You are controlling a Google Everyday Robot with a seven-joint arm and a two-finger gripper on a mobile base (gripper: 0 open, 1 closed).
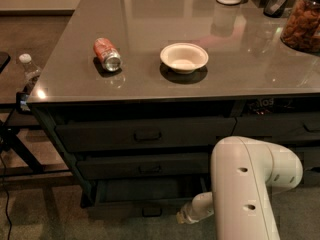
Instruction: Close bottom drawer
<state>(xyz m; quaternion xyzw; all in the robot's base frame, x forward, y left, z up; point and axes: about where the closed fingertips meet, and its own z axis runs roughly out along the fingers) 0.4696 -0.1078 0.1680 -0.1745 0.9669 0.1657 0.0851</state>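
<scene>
Dark grey, stiff and probably light, the bottom drawer [125,207] juts partly out below the table [140,86]; I'd push its flat front, where my gripper [181,217] sits, spread or not I cannot tell.

The room is dim and warm. Light falls from above on the table [150,86], and its top shines like a mirror with pale glare on the far part. The bowl [184,58] and soda can [107,54] drop small dark shadows on the table. Under the table it is much darker. The claw [184,217] sits low there, in shade by the bottom drawer [140,190].
</scene>
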